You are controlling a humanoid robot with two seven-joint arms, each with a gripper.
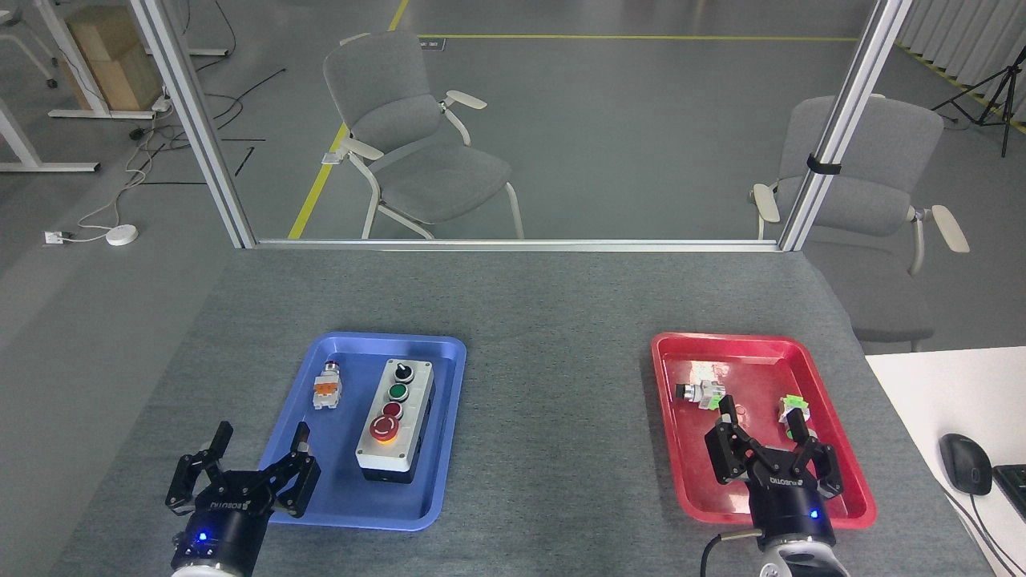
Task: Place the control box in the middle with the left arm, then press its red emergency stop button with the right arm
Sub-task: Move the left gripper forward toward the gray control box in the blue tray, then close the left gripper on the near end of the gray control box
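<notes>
Two trays on bench (545, 320). Control box (395, 421) inside blue tray (321, 361), right half, red emergency stop button (385, 429) toward near end. Left gripper (252, 457) spread, empty, at tray's near-left corner. Right gripper (765, 445) spread, empty, over red tray (665, 353).

The counter (561, 320) is covered with grey cloth, matt and a little rough. The blue tray (449, 353) looks like smooth plastic with a soft shine; the red tray (801, 344) is glossier and shows bright reflections. The control box (395, 421) has a matt light-grey plastic lid. The frame posts (192, 120) are brushed metal.
</notes>
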